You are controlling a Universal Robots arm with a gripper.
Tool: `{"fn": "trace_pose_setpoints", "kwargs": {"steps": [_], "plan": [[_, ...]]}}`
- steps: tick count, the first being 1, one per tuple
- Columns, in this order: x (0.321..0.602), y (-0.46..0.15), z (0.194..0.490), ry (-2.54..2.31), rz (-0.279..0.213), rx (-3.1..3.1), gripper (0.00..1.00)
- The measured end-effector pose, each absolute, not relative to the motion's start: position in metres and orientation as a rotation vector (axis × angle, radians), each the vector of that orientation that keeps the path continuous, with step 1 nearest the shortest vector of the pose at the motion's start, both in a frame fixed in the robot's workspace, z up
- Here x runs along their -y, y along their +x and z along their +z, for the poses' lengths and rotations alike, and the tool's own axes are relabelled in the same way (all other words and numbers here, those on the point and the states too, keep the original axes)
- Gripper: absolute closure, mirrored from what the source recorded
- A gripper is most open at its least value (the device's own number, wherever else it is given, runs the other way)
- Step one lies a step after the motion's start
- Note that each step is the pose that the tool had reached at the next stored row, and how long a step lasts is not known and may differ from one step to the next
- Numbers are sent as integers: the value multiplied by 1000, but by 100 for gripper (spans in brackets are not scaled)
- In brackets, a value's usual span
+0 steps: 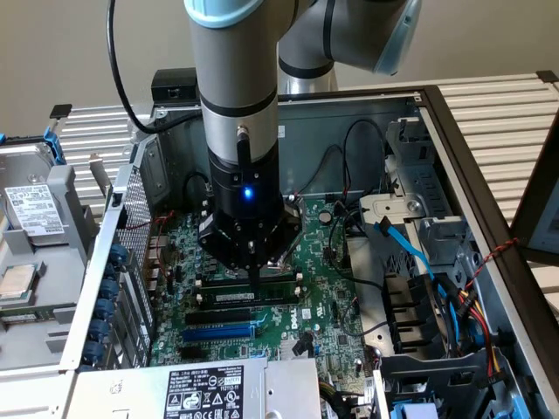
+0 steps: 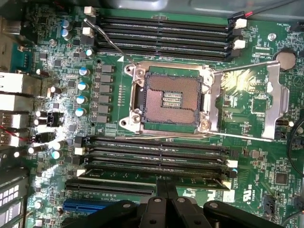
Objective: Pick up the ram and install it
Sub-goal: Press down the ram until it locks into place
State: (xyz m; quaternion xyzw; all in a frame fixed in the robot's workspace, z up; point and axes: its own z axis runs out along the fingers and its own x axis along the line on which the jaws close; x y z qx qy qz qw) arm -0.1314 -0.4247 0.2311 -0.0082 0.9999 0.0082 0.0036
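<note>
The ram (image 1: 234,298) is a thin green stick with a white label strip. It stands on edge in one of the long black memory slots (image 1: 249,281) on the green motherboard (image 1: 327,305), just above the blue slot (image 1: 218,332). My gripper (image 1: 255,281) hangs straight down over it, fingers shut together, with the tips at the ram's top edge near its middle. In the wrist view the closed fingertips (image 2: 165,183) meet over the ram (image 2: 199,180), which runs along the nearest slot. The fingers close along the stick's length, not across its thin faces.
The open computer case (image 1: 454,148) surrounds the board, with blue and black cables (image 1: 410,253) and a drive cage at the exterior view's right. An empty CPU socket (image 2: 168,99) with its raised metal latch frame (image 2: 247,102) lies beyond the slots. A second bank of memory slots (image 2: 161,35) sits farther off.
</note>
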Motion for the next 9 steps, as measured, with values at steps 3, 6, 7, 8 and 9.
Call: {"fn": "trace_pose_setpoints", "kwargs": {"steps": [3, 6, 7, 8, 9], "plan": [[425, -131, 231, 34, 22, -3134, 90], [425, -131, 231, 94, 19, -3132, 90], [425, -131, 231, 114, 18, -3132, 90], [425, -131, 231, 134, 16, -3131, 90], [425, -131, 231, 153, 16, -3130, 90]]}}
